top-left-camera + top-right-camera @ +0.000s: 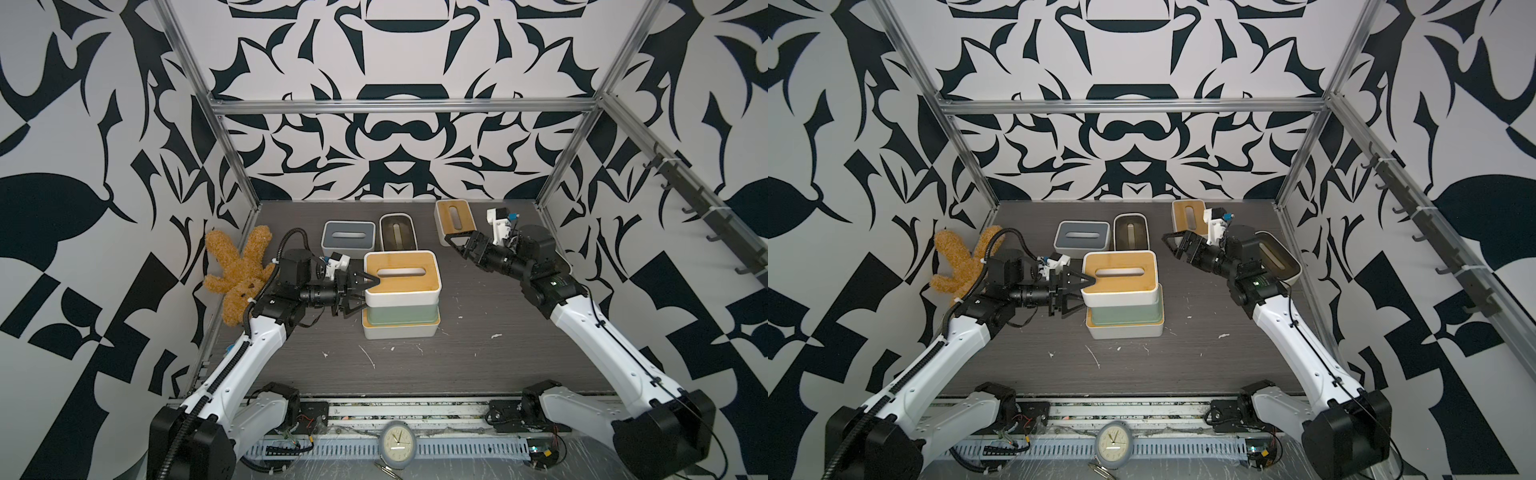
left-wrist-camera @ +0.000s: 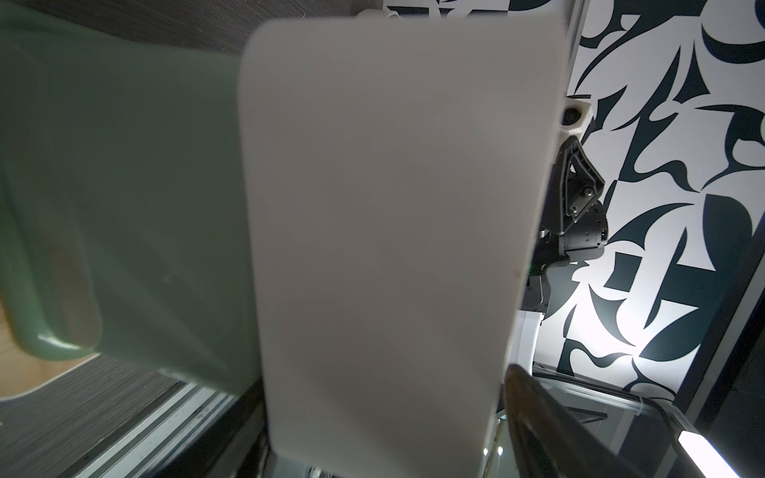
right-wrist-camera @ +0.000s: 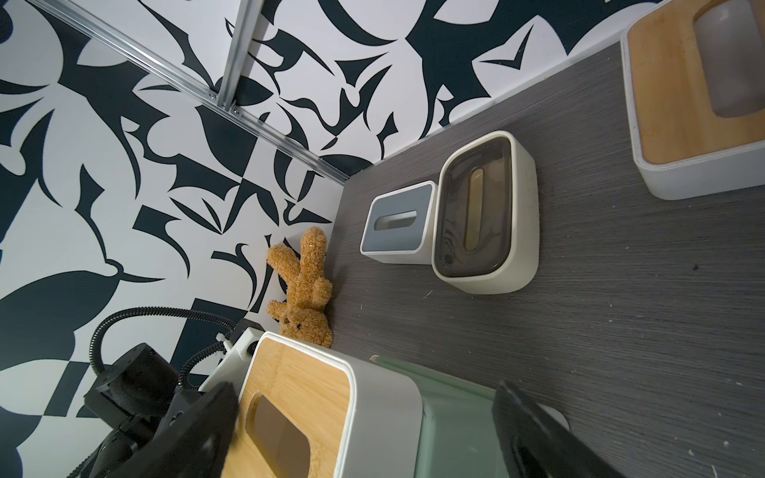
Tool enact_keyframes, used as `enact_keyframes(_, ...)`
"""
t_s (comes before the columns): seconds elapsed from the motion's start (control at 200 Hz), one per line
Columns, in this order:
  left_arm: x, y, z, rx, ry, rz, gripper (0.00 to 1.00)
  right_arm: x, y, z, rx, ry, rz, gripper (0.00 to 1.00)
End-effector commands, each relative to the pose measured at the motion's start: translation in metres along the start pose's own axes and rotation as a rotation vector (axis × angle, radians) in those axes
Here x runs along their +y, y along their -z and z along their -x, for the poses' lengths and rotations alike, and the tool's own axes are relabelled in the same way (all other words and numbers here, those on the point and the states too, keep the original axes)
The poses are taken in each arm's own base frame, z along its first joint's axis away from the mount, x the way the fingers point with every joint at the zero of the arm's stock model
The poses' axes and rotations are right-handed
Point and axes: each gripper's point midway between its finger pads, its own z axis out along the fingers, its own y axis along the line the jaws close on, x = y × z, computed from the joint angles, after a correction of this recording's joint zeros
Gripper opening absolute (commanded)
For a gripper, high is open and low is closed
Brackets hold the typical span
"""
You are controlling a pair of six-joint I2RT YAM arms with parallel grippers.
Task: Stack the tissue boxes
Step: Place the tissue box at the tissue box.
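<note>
Spread wide, the left gripper (image 1: 360, 294) straddles the 9 o'clock end of the top white plastic box with a slotted bamboo lid (image 1: 401, 275). One black finger (image 1: 370, 280) lies over the lid's edge and the other hangs lower, beside the stack. To my eye it is let go rather than pinched, and the box rests on the pile.

Under that box sits the mint green rounded plastic box (image 1: 401, 313), and under that a second white box with a bamboo lid (image 1: 399, 331). All three are at the middle of the dark grey wood-grain table (image 1: 478, 357).

The right gripper (image 1: 454, 246) hovers at the stack's 1 o'clock, well apart from it, jaws parted and empty.

At the stack's 11 o'clock stands the white box with a grey slotted lid (image 1: 348, 237). Just beside it, at 12 o'clock, is the rounded cream box with a dark translucent lid (image 1: 397, 232). A third bamboo-lidded white box (image 1: 455, 218) sits at 1 o'clock near the back wall. A second rounded cream box with a dark lid (image 1: 1277, 257) lies at 3 o'clock by the side wall, partly hidden by the right arm.

I cannot make out through the slots what any box holds.

The brown plush bunny (image 1: 241, 274) lies at 9 o'clock against the wall.
</note>
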Motion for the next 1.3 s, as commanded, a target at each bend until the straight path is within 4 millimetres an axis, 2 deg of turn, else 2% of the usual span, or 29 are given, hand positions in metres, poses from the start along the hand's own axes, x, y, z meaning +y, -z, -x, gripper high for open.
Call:
enact_keyframes(0.0,0.005,0.001,0.0,-0.01,-0.005,0.047,0.89,0.013,0.004,0.005,-0.034,0.03,0.041,0.99)
enact_keyframes(0.505,0.017,0.006,0.004,-0.038,-0.031,0.179,0.91,0.009,0.007,0.005,-0.042,0.044,0.02,0.99)
enact_keyframes(0.745,0.013,0.009,0.007,-0.044,-0.065,0.21,0.92,0.011,0.01,0.003,-0.042,0.061,0.012,0.99)
enact_keyframes(0.825,0.008,0.013,0.007,-0.053,-0.098,0.242,0.94,0.011,0.011,0.002,-0.031,0.069,-0.002,0.99)
enact_keyframes(0.855,0.006,0.015,0.008,-0.061,-0.115,0.255,1.0,0.011,0.012,0.0,-0.024,0.07,-0.007,0.99)
enact_keyframes(0.99,-0.001,0.025,0.014,-0.105,-0.189,0.321,0.99,0.01,0.011,-0.006,0.022,0.043,-0.027,0.99)
enact_keyframes(1.08,-0.005,0.035,0.019,-0.141,-0.242,0.395,1.0,0.016,0.012,-0.009,0.041,0.033,0.001,1.0)
enact_keyframes(1.135,-0.014,0.039,0.023,-0.16,-0.293,0.405,0.99,0.022,0.013,-0.011,0.049,0.038,0.019,1.0)
enact_keyframes(1.295,-0.029,0.035,0.019,-0.108,-0.349,0.373,1.0,0.033,0.01,-0.017,0.077,0.006,0.068,1.0)
